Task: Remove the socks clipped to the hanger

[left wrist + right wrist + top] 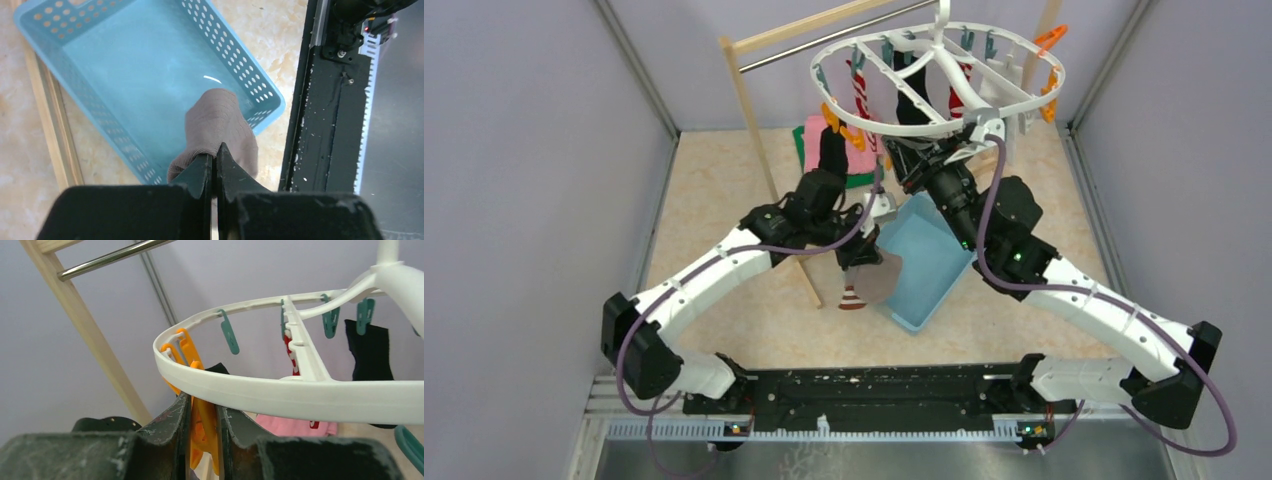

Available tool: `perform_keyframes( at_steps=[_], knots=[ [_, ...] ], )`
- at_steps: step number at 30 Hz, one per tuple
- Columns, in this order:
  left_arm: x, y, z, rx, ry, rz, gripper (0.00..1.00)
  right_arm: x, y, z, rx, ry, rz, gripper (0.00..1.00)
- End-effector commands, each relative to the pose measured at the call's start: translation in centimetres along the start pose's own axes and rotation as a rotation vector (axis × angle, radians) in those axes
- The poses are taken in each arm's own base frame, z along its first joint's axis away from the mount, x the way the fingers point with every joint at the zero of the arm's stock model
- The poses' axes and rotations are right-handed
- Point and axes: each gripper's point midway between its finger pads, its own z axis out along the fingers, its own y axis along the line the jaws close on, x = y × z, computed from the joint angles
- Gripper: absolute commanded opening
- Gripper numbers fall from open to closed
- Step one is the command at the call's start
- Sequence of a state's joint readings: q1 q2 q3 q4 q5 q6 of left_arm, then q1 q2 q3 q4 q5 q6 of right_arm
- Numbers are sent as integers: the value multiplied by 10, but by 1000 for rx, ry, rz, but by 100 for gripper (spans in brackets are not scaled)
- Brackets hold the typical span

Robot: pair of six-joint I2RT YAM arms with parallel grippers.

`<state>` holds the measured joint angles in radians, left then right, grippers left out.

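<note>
The top camera looked down from high behind the near edge across the worktop [724,200]. The left wrist camera faced down, close over the blue basket [125,65]; the right tilted up beneath the hanger [300,395]; the top view shared both

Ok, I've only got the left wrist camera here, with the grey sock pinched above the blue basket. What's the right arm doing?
Observer: The right gripper is up at the rim of the hanger, with its fingers closed on an orange clip.
Operator: Any socks left on the hanger?
Observer: Yes, at least a red-and-white striped sock and a black sock hang there.
Operator: Is my sock fully over the basket?
Observer: Probably not. From above, the striped cuff of the grey sock appears to hang just outside the left edge of the basket.
</note>
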<state>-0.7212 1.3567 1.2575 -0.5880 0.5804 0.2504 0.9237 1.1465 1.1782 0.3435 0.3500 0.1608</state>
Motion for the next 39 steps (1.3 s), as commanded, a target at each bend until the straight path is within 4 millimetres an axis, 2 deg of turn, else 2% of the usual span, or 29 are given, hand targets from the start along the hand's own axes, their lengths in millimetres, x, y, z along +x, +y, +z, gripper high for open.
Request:
perform_keyframes(
  at_steps=[1, 5, 11, 12, 14, 15, 16, 17, 20, 25, 29, 34, 39],
  knots=[
    [-36, 7, 26, -29, -55, 157, 0, -20, -20, -13, 84, -28, 2, 6],
    [-50, 16, 53, -55, -44, 211, 0, -21, -27, -20, 111, -20, -8, 7],
    [-59, 25, 65, -86, -56, 247, 0, -24, -37, -27, 141, -10, -26, 7],
    [-54, 21, 67, -81, -36, 261, 11, -23, -38, -28, 144, -7, -28, 7],
    [-38, 14, 72, -64, 24, 270, 55, -24, -40, -30, 149, -5, -30, 7],
    [-30, 11, 72, -52, 58, 271, 74, -23, -41, -30, 152, -3, -33, 7],
    [-23, 10, 69, -48, 84, 272, 90, -22, -42, -32, 154, 1, -35, 6],
    [-20, 10, 62, -56, 100, 284, 98, -21, -44, -33, 160, 6, -38, 7],
    [-6, 6, 43, -75, 147, 309, 99, -16, -50, -37, 183, 29, -49, 7],
    [42, -29, 3, 65, 291, 328, 99, -14, -62, -52, 215, 45, -60, 7],
    [65, -40, -21, 77, 341, 341, 99, -21, -69, -60, 241, 38, -59, 8],
    [61, -48, -42, 34, 296, 327, 99, -27, -76, -64, 277, 39, -76, 9],
    [26, -47, -54, -41, 131, 230, 99, -34, -87, -71, 332, 39, -101, 14]
  ],
)
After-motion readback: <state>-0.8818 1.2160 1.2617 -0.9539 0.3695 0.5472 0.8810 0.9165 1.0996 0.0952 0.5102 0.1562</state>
